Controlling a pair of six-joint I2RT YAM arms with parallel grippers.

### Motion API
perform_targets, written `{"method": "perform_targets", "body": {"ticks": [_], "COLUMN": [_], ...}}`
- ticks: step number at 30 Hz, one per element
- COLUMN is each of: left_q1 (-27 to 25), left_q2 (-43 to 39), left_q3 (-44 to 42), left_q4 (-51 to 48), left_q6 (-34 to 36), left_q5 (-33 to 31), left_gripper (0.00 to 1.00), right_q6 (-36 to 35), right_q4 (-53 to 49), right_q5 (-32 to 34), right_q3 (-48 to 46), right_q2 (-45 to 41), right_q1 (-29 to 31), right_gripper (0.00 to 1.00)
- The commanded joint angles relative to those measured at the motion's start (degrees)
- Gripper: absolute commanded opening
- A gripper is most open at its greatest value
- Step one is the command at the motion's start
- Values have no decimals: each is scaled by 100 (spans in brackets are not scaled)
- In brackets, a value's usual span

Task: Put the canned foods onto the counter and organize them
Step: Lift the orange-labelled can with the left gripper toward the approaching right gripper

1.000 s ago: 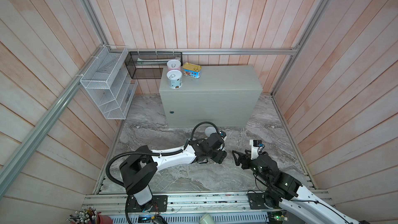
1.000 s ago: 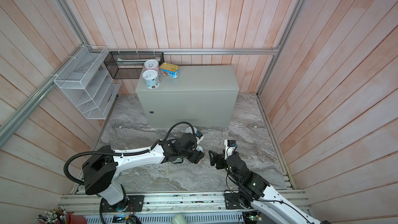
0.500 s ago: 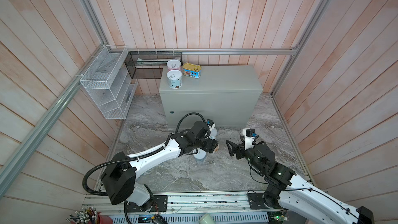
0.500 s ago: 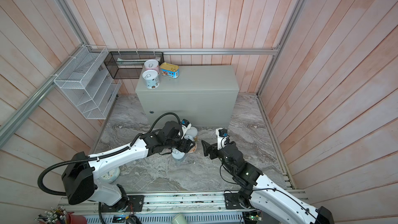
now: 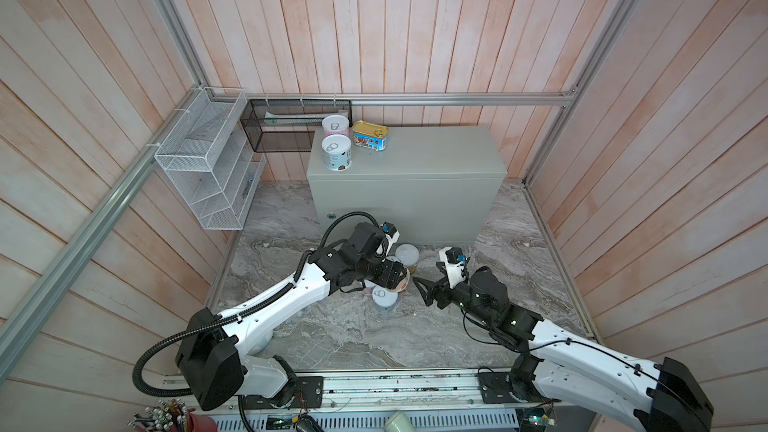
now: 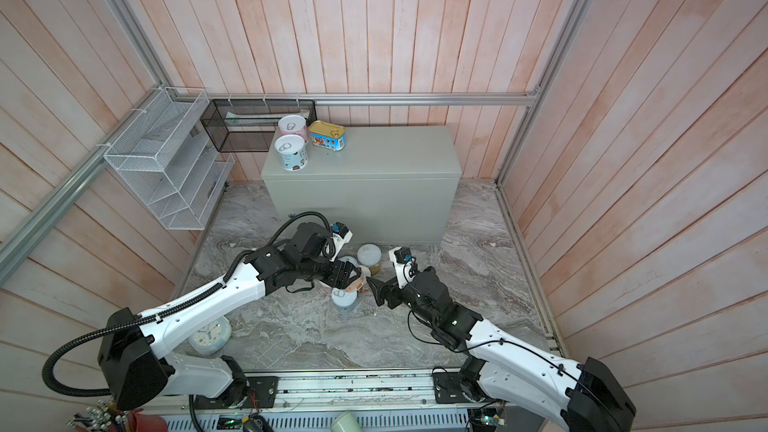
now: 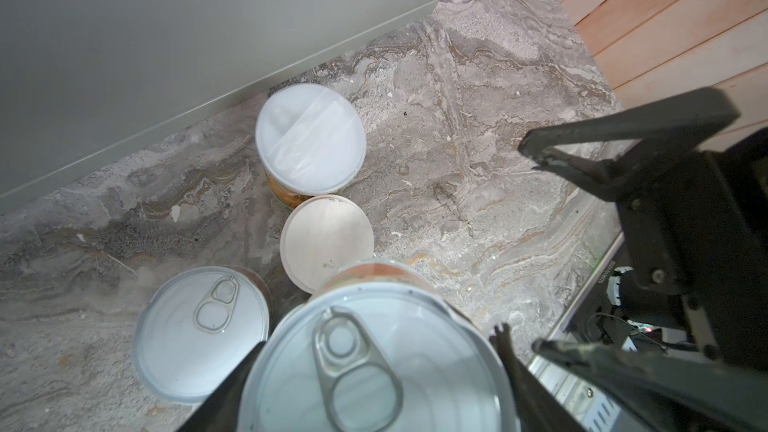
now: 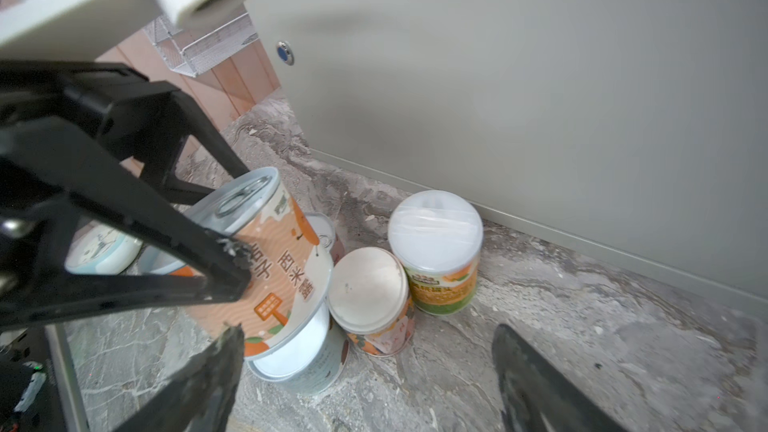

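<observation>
Left claw (image 7: 370,384) clamps a round, silver-lidded, orange-labelled can (image 8: 282,280); right claw (image 5: 422,290) gapes.

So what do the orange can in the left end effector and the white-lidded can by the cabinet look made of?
Orange can, in the left end effector: matte silver metal lid with pull tab; printed wrap, paper or film unclear. White-lidded can: translucent plastic cap, semi-glossy; printed label, body probably metal.
</observation>
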Motion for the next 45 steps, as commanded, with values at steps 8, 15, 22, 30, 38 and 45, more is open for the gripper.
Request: {"method": "perform_targets", "body": {"ticks": [8, 15, 22, 30, 38, 45], "left_q1": [60, 53, 33, -39, -71, -69], "left_q2": [-119, -183, -166, -120, -93, -62], "left_q3": [504, 384, 288, 22, -41, -120], "left_q4": [-140, 63, 120, 333, 304, 302], "left_q6": [155, 175, 177, 11, 10, -8], "left_q5": [519, 965, 1294, 1459, 1492, 1624], "left_gripper": [62, 62, 62, 62, 61, 62], "right_q6": [-621, -533, -572, -649, -803, -832], "right_q4": [765, 1294, 1537, 1932, 2077, 2433], "right_q5": [-338, -208, -184, 54, 293, 461], "right_q3": [315, 282, 335, 271, 318, 170], "right_q2": [590, 873, 1142, 1428, 1615, 1549], "right_q1": [493, 530, 533, 602, 699, 733], "right_gripper": [93, 93, 93, 93, 93, 90]}}
